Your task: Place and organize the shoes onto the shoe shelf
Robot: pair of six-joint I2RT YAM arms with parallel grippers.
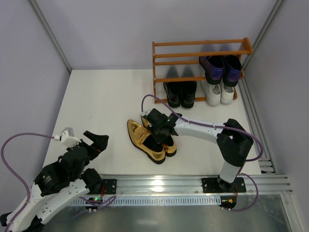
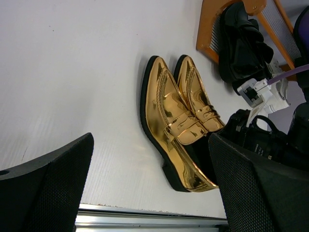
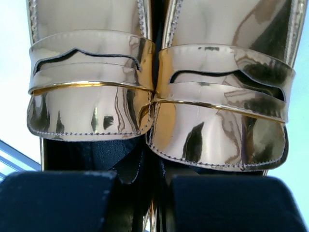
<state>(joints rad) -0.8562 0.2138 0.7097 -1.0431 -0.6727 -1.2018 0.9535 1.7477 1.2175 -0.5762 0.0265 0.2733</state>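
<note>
Gold loafers (image 1: pixel 139 137): pair lying side by side on the table (image 1: pixel 96 101) at the centre of the top view, not yet on the shelf (image 1: pixel 203 48) at upper right, which holds black loafers (image 1: pixel 179 93) and white sneakers (image 1: pixel 216 93) below and purple loafers (image 1: pixel 221 67) above. Right gripper (image 1: pixel 160 131): closed narrow inside the heel openings, pinching the pair's adjoining inner walls. Left gripper (image 1: pixel 95 141): jaws wide, holding nothing, lower left. Step judged: pickup of the fourth pair; the next move calls for a level lift with both shoes pinched, toward the free space left of the purple pair.
</note>
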